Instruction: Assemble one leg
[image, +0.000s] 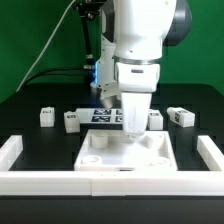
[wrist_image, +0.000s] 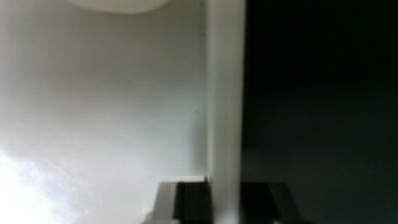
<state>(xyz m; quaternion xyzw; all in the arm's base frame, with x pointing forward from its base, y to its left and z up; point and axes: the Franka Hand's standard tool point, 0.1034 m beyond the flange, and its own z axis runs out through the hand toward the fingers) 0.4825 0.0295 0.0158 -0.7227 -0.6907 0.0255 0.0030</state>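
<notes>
honestly, hardly anything looks done yet: four legs (image: 45, 117) lie loose on the desk (image: 35, 145) behind the white panel (image: 125, 155), two towards the exterior view's left and two towards its right, and none seems fitted to it. picking one up and seating it is all to come. the tool (image: 133, 126) hangs low at the panel's far edge, just beside the nearest leg (image: 155, 119). in the wrist view a pale upright strip runs between its fingers (wrist_image: 178, 200), perhaps the panel's rim, but it's too blurred to be sure; they clamp it.
</notes>
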